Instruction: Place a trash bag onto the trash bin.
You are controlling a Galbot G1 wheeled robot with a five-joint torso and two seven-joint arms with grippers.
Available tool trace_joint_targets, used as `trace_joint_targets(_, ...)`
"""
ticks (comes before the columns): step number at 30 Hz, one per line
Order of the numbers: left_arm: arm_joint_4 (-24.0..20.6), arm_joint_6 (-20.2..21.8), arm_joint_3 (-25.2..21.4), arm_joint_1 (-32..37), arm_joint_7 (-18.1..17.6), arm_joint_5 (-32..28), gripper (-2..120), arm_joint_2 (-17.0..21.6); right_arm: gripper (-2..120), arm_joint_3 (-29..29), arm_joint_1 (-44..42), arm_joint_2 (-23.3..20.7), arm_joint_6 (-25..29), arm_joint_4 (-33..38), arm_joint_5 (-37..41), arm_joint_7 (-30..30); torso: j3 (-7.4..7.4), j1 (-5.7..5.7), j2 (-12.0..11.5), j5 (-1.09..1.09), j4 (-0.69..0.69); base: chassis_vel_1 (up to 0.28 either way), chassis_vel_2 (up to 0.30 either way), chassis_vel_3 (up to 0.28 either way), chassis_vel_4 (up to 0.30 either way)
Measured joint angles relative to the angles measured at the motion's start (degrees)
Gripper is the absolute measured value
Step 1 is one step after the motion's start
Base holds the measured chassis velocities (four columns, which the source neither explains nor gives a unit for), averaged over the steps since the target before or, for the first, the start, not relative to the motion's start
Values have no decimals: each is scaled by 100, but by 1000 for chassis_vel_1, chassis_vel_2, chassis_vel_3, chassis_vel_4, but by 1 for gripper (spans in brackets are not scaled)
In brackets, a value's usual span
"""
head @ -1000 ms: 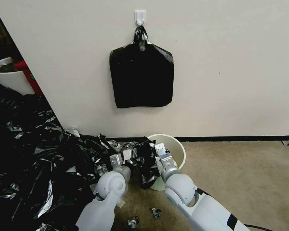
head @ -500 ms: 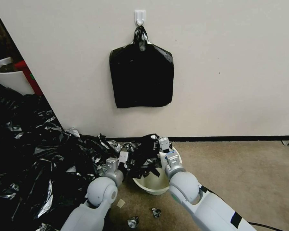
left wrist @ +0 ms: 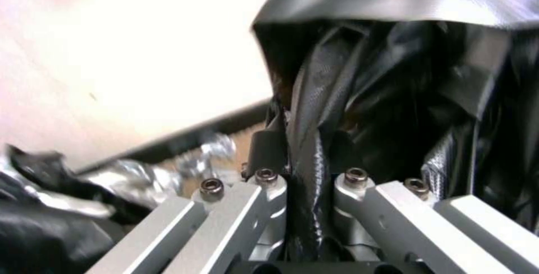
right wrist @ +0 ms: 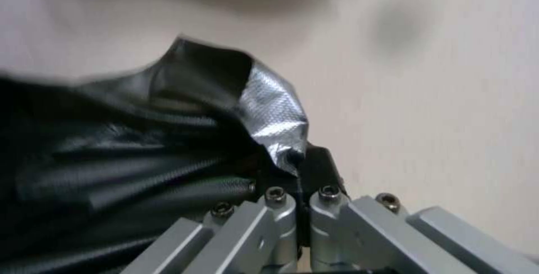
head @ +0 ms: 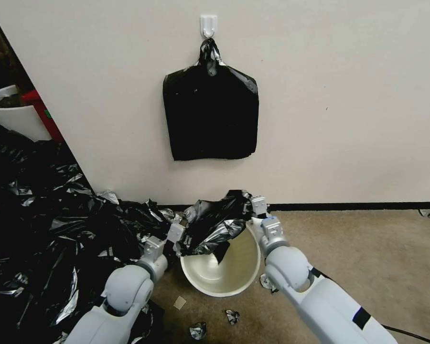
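- The head view looks forward and down from above both arms, facing a pale wall [head: 344,95] and the carpeted floor [head: 368,258] at its foot, from a middle distance.
- The left wrist view sits just behind the left tool [left wrist: 306,156], looking out along its fingers, very near the trash bag [left wrist: 393,97], with the wall [left wrist: 140,55] behind.
- The right wrist view sits just behind the right tool [right wrist: 297,168], again very near the trash bag [right wrist: 140,152], facing the wall [right wrist: 438,76].
- All three views share the trash bag [head: 215,224] and the wall; the head view takes in the left tool [head: 177,234] and the right tool [head: 257,206].
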Motion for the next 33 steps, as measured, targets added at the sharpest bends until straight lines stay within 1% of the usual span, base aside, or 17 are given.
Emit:
trace_joint_targets(1, 10, -239, -89, -6, -37, -156, 5, -38, 0, 7, -67, -99, -146, 92, 334, 27, 0, 0, 0, 0, -1, 0, 0, 0, 0)
trace_joint_targets(2, 10, -239, -89, -6, -37, -156, 5, -38, 0, 7, -67, -99, -146, 92, 334, 27, 0, 0, 0, 0, -1, 0, 0, 0, 0)
trace_joint_targets(3, 18, -420, -148, -24, -97, -343, 5, -85, 0, 9, -155, -197, -291, 225, 648, 60, -1, 0, 0, 0, -1, 0, 0, 0, 0)
trace_joint_targets(5, 7, -550, -246, -36, -133, -734, 5, -149, 0, 9, -304, -334, -520, 408, 1021, 89, -1, 0, 0, -2, -3, 0, 0, 0, 0)
trace_joint_targets(6, 7, -550, -246, -36, -133, -734, 5, -149, 0, 9, -304, -334, -520, 408, 1021, 89, -1, 0, 0, -2, -3, 0, 0, 0, 0)
trace_joint_targets(9, -78, -538, -415, -38, -133, -1266, 5, -179, 0, 47, -420, -408, -703, 492, 1246, 96, 0, 0, 0, 0, -2, 0, 0, 0, 0)
trace_joint_targets(10, -78, -538, -415, -38, -133, -1266, 5, -179, 0, 47, -420, -408, -703, 492, 1246, 96, 0, 0, 0, 0, -2, 0, 0, 0, 0)
trace_joint_targets(11, -128, -453, -494, -35, -128, -1540, 5, -179, 0, 99, -445, -422, -784, 494, 1338, 82, -1, 0, 0, -1, -1, 0, 0, 0, 0)
trace_joint_targets(13, -185, -367, -598, -32, -128, -1845, 5, -171, 0, 153, -487, -455, -973, 495, 1525, -9, -1, 0, 0, -1, -1, 0, 0, 0, 0)
trace_joint_targets(14, -185, -367, -598, -32, -128, -1845, 5, -171, 0, 153, -487, -455, -973, 495, 1525, -9, -1, 0, 0, -1, -1, 0, 0, 0, 0)
trace_joint_targets(18, -270, -333, -730, -32, -217, -2372, 5, -189, 0, 99, -704, -563, -1193, 596, 1760, -303, -1, 0, 0, -1, -1, 0, 0, 0, 0)
trace_joint_targets(19, -270, -333, -730, -32, -217, -2372, 5, -189, 0, 99, -704, -563, -1193, 596, 1760, -303, -1, 0, 0, -1, -1, 0, 0, 0, 0)
trace_joint_targets(22, -288, -326, -767, -48, -259, -2778, 6, -271, 0, -23, -909, -561, -1317, 668, 1841, -495, 0, 0, 0, -2, -2, 0, 0, 0, 0)
trace_joint_targets(25, -288, -326, -782, -69, -263, -2934, 7, -326, 0, -39, -995, -504, -1372, 684, 1885, -640, -1, 0, 0, -1, -2, 0, 0, 0, 0)
trace_joint_targets(28, -277, -332, -810, -99, -264, -3128, 7, -389, 0, -21, -1053, -458, -1400, 689, 2139, -864, -1, 0, 0, -1, -1, 0, 0, 0, 0)
trace_joint_targets(33, -168, -461, -823, -163, -275, -3124, 7, -415, 0, 27, -1075, -447, -1358, 762, 2351, -974, -1, 0, 0, -1, -1, 0, 0, 0, 0)
